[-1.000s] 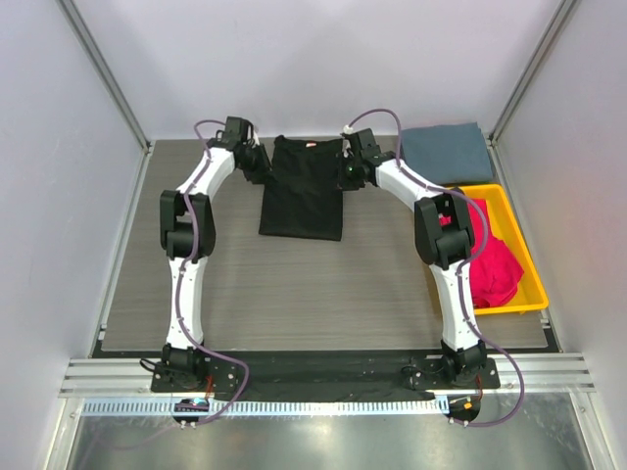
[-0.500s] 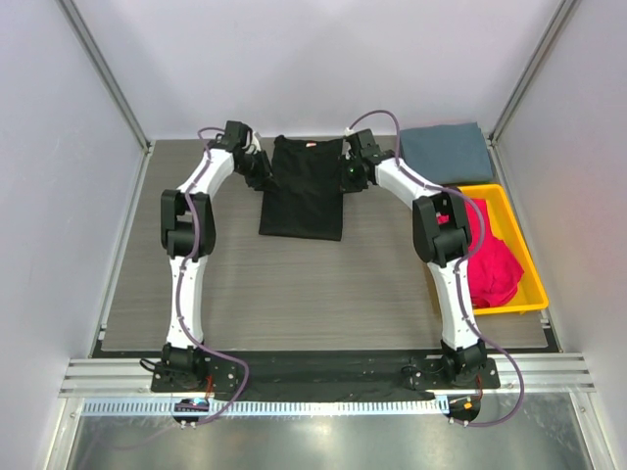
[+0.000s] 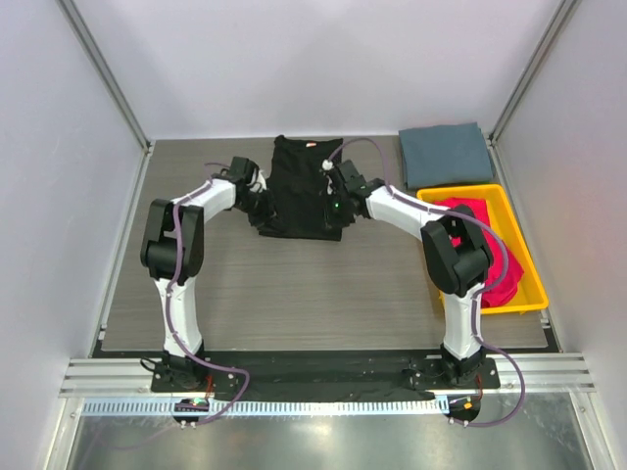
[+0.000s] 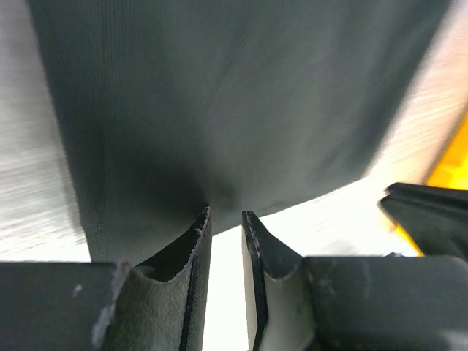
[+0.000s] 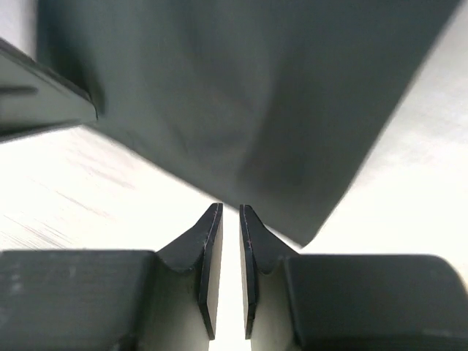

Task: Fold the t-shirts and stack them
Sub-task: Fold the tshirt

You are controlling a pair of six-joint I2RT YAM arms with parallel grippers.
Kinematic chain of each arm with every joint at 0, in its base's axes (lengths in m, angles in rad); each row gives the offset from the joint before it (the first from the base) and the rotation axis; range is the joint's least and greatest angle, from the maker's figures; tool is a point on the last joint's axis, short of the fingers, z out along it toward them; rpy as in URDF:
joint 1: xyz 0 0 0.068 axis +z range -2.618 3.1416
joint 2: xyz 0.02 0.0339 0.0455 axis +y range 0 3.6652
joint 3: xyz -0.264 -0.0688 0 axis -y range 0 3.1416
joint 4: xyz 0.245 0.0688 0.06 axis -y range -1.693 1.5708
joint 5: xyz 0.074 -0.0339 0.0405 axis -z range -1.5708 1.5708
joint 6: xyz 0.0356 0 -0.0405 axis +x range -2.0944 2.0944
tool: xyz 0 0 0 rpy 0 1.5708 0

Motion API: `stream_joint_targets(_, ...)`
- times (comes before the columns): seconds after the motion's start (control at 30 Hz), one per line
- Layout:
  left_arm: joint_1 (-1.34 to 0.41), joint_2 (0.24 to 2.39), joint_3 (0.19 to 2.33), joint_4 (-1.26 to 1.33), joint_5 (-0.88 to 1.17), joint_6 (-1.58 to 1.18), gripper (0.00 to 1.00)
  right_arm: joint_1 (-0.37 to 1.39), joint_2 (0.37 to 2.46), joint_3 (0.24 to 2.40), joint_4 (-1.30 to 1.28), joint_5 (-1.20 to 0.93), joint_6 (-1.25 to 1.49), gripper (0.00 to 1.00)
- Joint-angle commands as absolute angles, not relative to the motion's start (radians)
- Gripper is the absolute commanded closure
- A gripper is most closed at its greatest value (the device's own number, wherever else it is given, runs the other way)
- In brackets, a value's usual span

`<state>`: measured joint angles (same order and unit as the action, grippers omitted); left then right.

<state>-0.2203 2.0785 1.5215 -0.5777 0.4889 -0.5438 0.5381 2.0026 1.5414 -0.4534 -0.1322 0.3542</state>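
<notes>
On the right side I see the yellow tray [image 3: 460, 190] holding the red shirts [image 3: 495, 259], while the black shirt [image 3: 299, 186] lies at mid-back of the table, long axis near-to-far, collar far, with the left gripper [image 4: 225, 213] and right gripper [image 5: 230, 208] nearly closed, moving empty above its near corners.

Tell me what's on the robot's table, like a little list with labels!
black t-shirt: spread out at the far middle of the table
left tool: almost shut, tips at the shirt's edge, holding nothing
right tool: almost shut too, tips at the shirt's opposite edge, holding nothing
grey-blue t-shirt: folded, far right corner
magenta t-shirts: bunched up inside the yellow tray, on the right
stack: not made yet
</notes>
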Motion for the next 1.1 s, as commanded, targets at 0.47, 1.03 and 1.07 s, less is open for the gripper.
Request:
stream_joint_targets(0.47, -0.255, 1.908, 1.371, -0.544, 0.373, -0.574, 0.76, 0.558, 1.875, 1.304, -0.388, -0.064, 0.354, 0.8)
stream_joint_targets(1.03, -0.215, 2.011, 1.422, -0.609, 0.244, -0.563, 0.77, 0.558, 2.043, 1.523, -0.388, -0.084, 0.411, 0.8)
stream_joint_targets(1.07, -0.216, 2.011, 1.417, -0.607, 0.244, -0.563, 0.77, 0.558, 2.048, 1.517, -0.387, -0.08, 0.411, 0.8)
